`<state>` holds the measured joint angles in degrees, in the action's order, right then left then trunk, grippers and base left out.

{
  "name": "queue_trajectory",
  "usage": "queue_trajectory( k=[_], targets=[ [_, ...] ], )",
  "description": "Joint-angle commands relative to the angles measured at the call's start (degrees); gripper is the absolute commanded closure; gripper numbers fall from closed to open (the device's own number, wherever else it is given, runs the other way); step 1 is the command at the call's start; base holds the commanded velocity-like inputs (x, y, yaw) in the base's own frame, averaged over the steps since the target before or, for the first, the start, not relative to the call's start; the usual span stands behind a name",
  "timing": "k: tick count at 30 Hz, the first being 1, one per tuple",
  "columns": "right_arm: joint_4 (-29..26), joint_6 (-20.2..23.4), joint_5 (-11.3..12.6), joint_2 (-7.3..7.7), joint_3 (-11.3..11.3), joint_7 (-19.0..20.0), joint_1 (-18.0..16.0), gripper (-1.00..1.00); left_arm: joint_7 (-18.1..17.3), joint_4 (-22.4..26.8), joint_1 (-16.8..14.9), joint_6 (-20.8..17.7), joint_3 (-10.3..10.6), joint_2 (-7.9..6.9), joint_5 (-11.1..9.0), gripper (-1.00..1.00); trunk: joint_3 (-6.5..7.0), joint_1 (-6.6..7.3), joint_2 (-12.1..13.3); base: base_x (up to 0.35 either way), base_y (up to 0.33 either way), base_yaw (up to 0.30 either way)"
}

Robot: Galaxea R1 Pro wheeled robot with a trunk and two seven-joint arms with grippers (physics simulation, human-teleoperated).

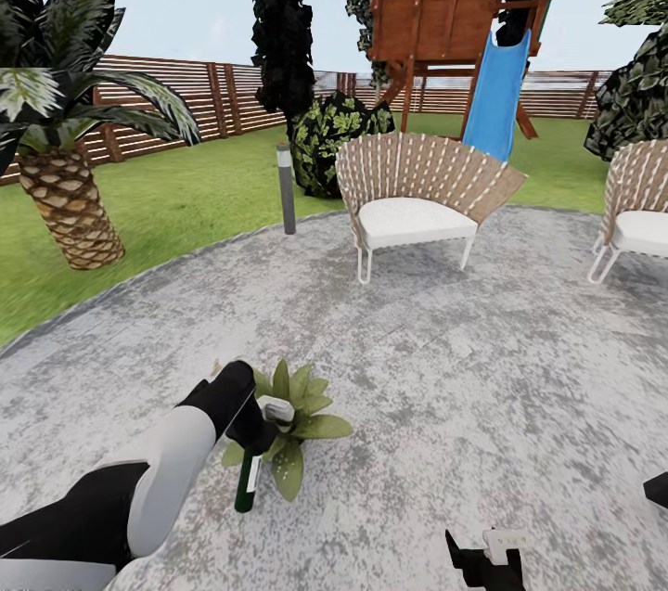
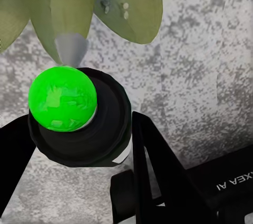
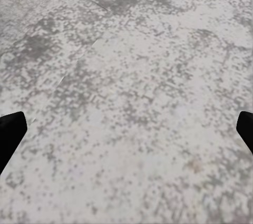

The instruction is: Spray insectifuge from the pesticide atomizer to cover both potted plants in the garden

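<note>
The spraying step was in hand: the left gripper (image 1: 252, 429) was clenched round the pesticide atomizer (image 1: 249, 478), holding it just above the paved patio (image 1: 436, 359) with its dark bottle hanging down beside a potted plant (image 1: 299, 415). In the left wrist view the black spray head (image 2: 81, 124) sat between the fingers (image 2: 153, 166), and a pale cone of mist (image 2: 71, 49) ran from it to the speckled leaves (image 2: 79, 2) — so this plant was being wetted. The right gripper (image 1: 484, 558) hung low over bare paving, its fingertips (image 3: 10, 132) spread wide and empty. Next, by my reckoning, the nozzle needed sweeping across the whole rosette (then on to the second plant, wherever it stood)
</note>
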<state>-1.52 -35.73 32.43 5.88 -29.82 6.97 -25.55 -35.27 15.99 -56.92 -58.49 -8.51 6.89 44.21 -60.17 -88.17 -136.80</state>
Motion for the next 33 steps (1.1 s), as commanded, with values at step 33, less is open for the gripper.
queue_trajectory(
  k=[33],
  targets=[
    [0.03, -0.13, 0.62, 0.01, -0.15, 0.5, -0.02, -1.0, -0.41, -2.02, -1.18, -0.4, -0.1, -3.94, 1.06, 1.0, -0.05, 0.01, -0.02, 0.043, 0.0, 0.0]
  ],
)
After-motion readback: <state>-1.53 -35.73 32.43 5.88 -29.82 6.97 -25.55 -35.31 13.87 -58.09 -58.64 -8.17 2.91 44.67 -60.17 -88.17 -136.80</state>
